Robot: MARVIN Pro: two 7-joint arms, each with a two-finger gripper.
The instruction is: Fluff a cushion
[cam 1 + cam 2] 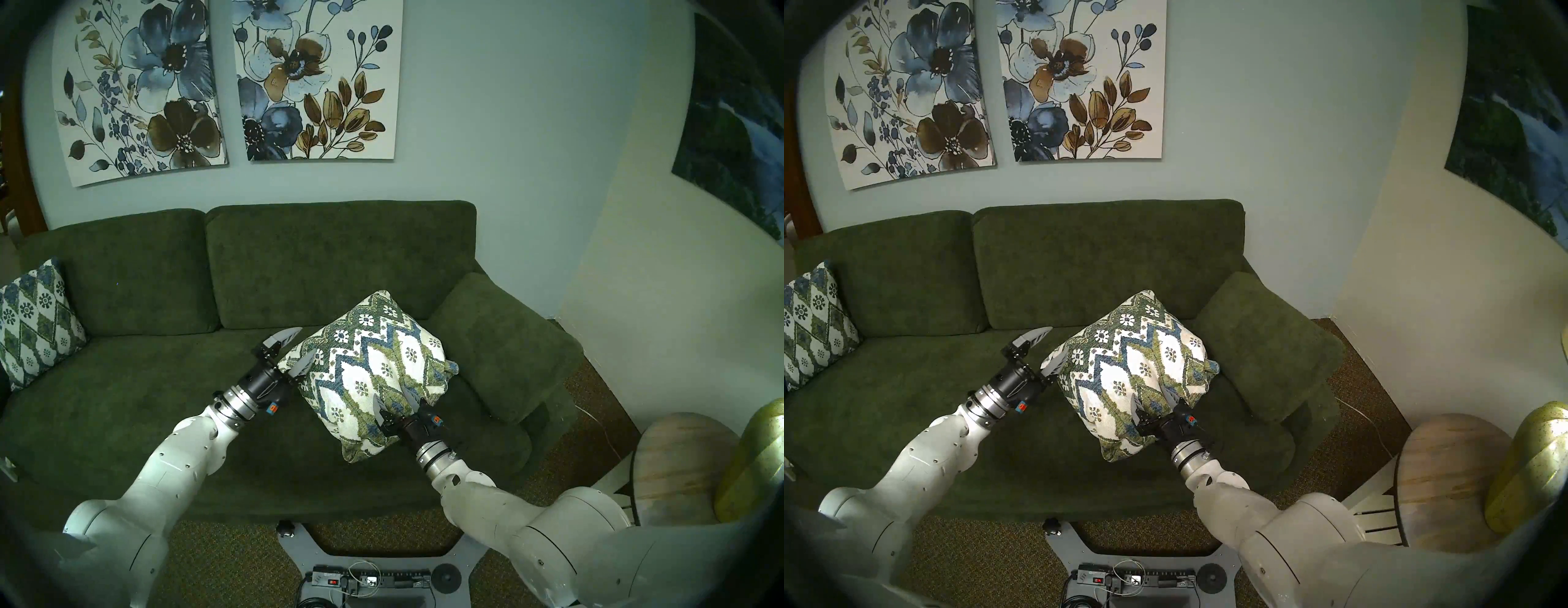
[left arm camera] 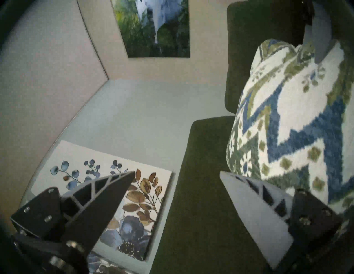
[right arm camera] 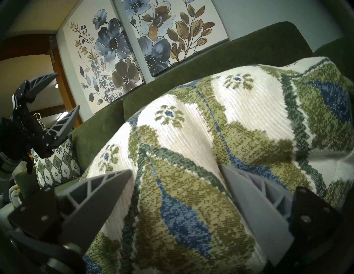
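Head camera: my right gripper [image 1: 394, 401] is at the zigzag cushion [image 1: 369, 365] on the green sofa [image 1: 127, 382].

My right jaws are open against a bunched fold of the cushion near its lower edge, with cloth puffed up between the two fingers [image 3: 107, 193]. On the seat, the cushion tilts, with one corner pointing up at the sofa back. My left gripper [image 1: 297, 348] is beside the cushion's left side with its jaws wide apart. From the left wrist camera, one left finger [image 2: 249, 202] is right next to the cushion, but I cannot tell if it touches. Nothing sits between those left jaws. Another patterned pillow [image 1: 34, 318] leans at the far left end of the sofa, well apart from mine. Two flower paintings [image 1: 229, 85] hang on the wall above the sofa. Near my right arm is a round wooden side table [image 1: 683, 467].
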